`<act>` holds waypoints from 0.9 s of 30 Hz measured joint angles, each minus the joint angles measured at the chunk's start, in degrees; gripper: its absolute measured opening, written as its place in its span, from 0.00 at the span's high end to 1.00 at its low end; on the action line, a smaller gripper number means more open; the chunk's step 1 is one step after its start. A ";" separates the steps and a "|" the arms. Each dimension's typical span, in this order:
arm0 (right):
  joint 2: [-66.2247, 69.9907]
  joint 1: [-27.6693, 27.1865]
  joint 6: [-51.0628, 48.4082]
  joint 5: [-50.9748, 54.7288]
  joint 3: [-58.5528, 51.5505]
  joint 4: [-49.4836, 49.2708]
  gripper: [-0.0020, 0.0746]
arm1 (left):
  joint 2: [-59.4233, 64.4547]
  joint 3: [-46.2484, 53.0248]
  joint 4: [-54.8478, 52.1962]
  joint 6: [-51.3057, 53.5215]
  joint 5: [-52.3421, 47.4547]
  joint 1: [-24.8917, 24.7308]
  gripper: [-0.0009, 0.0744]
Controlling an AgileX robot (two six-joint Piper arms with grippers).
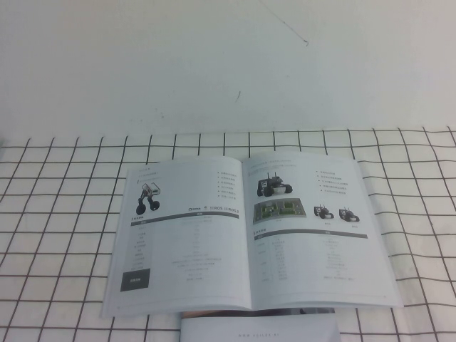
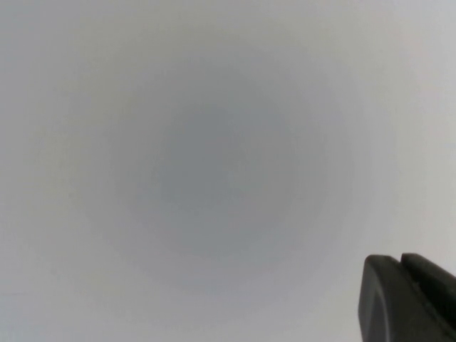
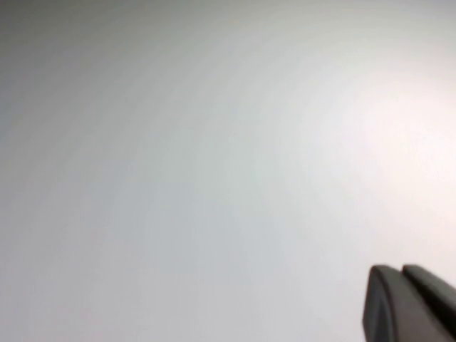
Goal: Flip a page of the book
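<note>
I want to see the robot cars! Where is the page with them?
The page is the right-hand side of the open book, lying flat mid-table on the checked cloth in the high view. Neither the left gripper nor the right gripper is near it.

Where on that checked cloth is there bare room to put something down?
Bare cloth lies left of the open book, right of it, and behind it up to the wall. The near edge is crowded by a white booklet. Neither pincer is over the cloth.

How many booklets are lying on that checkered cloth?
2. The book lies open mid-cloth; a smaller white booklet peeks out at its near edge. Neither arm shows from above; the left gripper and right gripper face blank white.
</note>
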State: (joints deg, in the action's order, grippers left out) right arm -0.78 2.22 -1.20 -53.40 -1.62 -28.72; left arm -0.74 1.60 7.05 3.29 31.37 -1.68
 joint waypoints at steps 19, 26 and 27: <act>3.52 0.00 -6.98 47.44 17.44 25.87 0.98 | 16.30 -24.16 -1.24 -8.06 -49.93 0.00 0.99; 11.46 0.00 -7.07 55.26 17.58 27.00 0.98 | 31.28 -24.82 5.50 -10.61 -48.47 0.00 0.99; 12.24 0.00 -7.07 55.49 17.58 27.00 0.98 | 33.59 -24.58 7.88 -11.06 -48.04 0.00 0.99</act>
State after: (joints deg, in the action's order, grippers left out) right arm 11.45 2.22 -8.28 2.09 15.96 -1.71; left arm 32.85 -22.98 14.93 -7.77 -16.66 -1.68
